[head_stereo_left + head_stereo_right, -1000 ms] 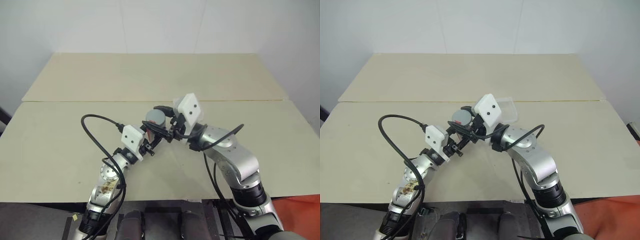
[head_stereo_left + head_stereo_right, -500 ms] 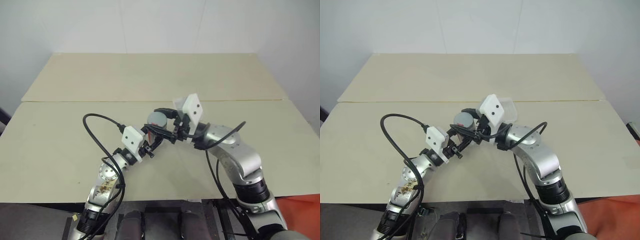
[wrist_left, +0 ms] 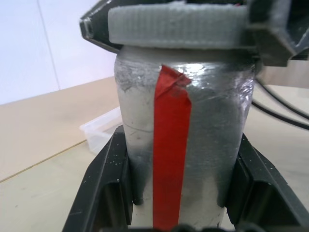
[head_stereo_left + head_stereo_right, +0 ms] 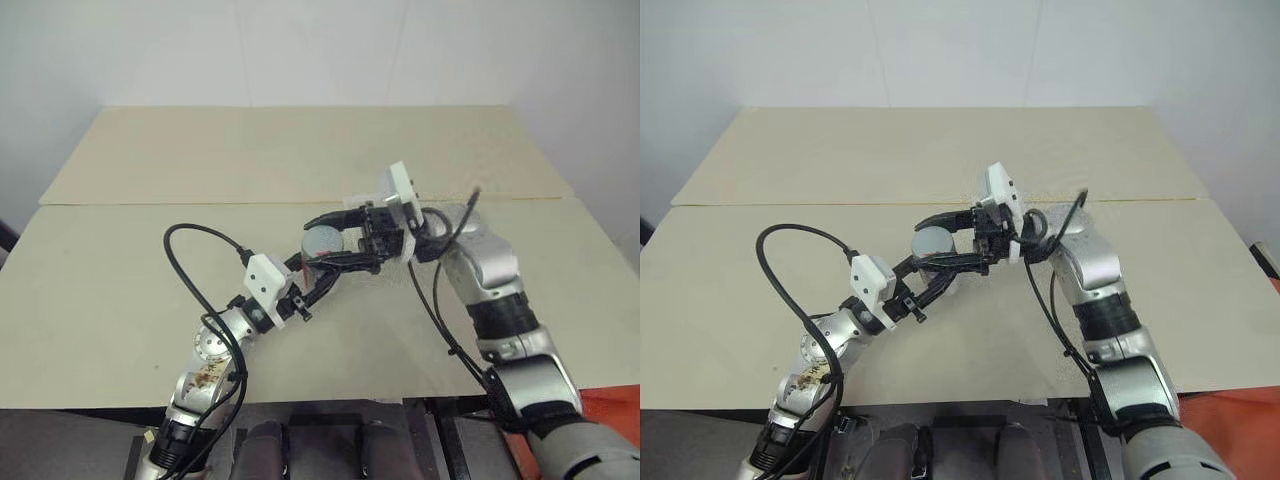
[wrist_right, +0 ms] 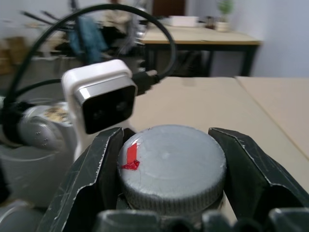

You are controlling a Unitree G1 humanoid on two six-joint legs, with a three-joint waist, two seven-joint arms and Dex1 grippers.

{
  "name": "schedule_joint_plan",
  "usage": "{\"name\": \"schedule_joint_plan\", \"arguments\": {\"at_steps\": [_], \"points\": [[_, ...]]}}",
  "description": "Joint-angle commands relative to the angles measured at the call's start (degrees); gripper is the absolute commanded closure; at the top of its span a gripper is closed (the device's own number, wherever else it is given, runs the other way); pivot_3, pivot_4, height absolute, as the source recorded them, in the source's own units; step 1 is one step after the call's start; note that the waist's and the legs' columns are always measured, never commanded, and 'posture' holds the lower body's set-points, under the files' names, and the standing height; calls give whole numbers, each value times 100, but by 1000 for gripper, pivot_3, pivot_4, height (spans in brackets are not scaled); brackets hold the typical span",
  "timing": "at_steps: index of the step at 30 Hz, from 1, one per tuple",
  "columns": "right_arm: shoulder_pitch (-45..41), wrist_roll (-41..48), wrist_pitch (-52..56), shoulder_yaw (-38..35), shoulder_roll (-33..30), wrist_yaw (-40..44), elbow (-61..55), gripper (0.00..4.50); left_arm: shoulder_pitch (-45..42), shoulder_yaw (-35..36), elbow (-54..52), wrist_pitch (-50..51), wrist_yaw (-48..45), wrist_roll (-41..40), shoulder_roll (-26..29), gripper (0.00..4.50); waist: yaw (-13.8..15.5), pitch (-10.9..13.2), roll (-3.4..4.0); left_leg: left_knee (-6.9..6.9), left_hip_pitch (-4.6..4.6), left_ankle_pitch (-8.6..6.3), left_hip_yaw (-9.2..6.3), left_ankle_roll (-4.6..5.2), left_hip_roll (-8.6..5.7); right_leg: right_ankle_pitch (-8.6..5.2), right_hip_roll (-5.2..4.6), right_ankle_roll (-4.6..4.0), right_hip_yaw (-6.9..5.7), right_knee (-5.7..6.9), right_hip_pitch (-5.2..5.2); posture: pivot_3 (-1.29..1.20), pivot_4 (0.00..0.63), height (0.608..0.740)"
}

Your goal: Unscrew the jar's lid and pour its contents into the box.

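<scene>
With the right gripper hiding most of the box (image 3: pixel 104 131), the jar (image 3: pixel 183 140) stands gripped.

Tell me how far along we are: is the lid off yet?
Not yet. Done: the left end effector has the jar gripped by its body, held above the table. In hand: the right end effector is clamped on the lid, which sits on the jar's top. Left: getting the lid off, then pouring into the box.

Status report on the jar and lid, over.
Left gripper shut on the jar, held off the table. Right gripper shut on the lid, lid on. Box beyond; nothing in the way.
</scene>
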Motion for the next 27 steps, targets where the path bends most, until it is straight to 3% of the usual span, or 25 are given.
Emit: {"name": "schedule_joint_plan", "arguments": {"at_steps": [1,11,15,20,27], "points": [[-518,168,-558,276,91,1029,678,1691,-59,-16,-142,-105,4,-6,-28,2522,-3,0,0,0,0,0,1,0,0,0,0,0,0,0,0,0,150,740],[-1714,1304,-1815,2068,-399,1118,2216,1691,-79,-63,-126,-108,-32,7,-31,2522,-2,3,4,-1,0,1,1,-3,2,1,-3,-2,0,1,-5,0,150,740],[-1928,1578,-2221,2438,-413,1118,2557,1691,-91,-71,-115,-104,-63,2,-40,2522,1,3,4,0,0,1,1,-3,2,1,-6,-3,0,2,-5,0,150,740],[-1949,1765,-2287,2314,-354,1118,2758,140,-97,-50,-79,-114,-53,-9,-70,2522,0,3,4,-1,0,1,1,-3,2,2,-7,-3,0,2,-6,0,150,740],[-1590,1896,-2210,1576,-602,1118,2176,7,-81,-20,-19,-143,-31,-16,-105,2522,13,3,4,-1,-2,1,0,-3,3,3,-11,-5,-1,3,-8,0,150,740]]}}
